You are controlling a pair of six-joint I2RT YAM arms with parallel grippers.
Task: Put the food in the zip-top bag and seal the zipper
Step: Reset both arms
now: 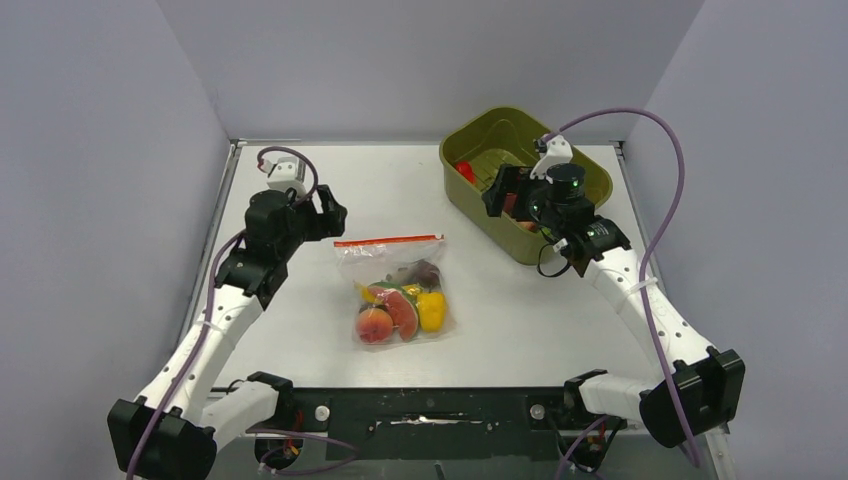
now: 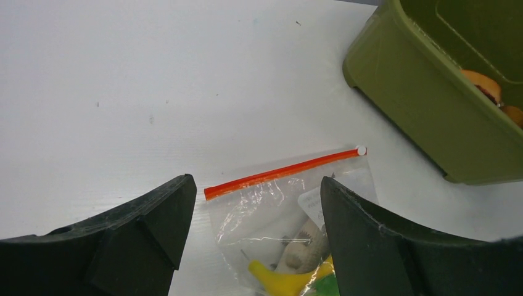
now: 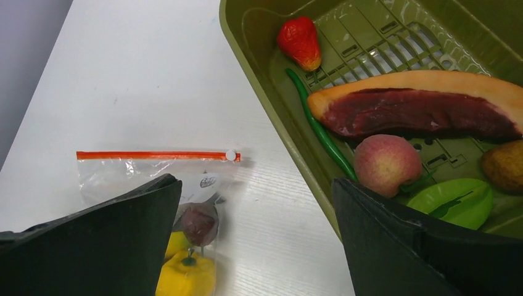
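Observation:
The clear zip-top bag (image 1: 400, 290) lies flat mid-table with its red-orange zipper (image 1: 388, 241) along the far edge. Inside it are a peach (image 1: 374, 324), a watermelon slice (image 1: 403, 312), a yellow pepper (image 1: 431, 310), a banana and a dark purple piece (image 1: 428, 271). The zipper also shows in the left wrist view (image 2: 280, 173) and the right wrist view (image 3: 154, 155), with a white slider (image 3: 230, 155) at its right end. My left gripper (image 1: 335, 213) is open and empty, left of the bag's mouth. My right gripper (image 1: 505, 192) is open and empty over the tub's near wall.
An olive-green tub (image 1: 590, 170) stands at the back right. In the right wrist view it holds a strawberry (image 3: 300, 42), a long melon-like slice (image 3: 419, 105), a peach (image 3: 387, 164), a green bean, a green leaf and a brown piece.

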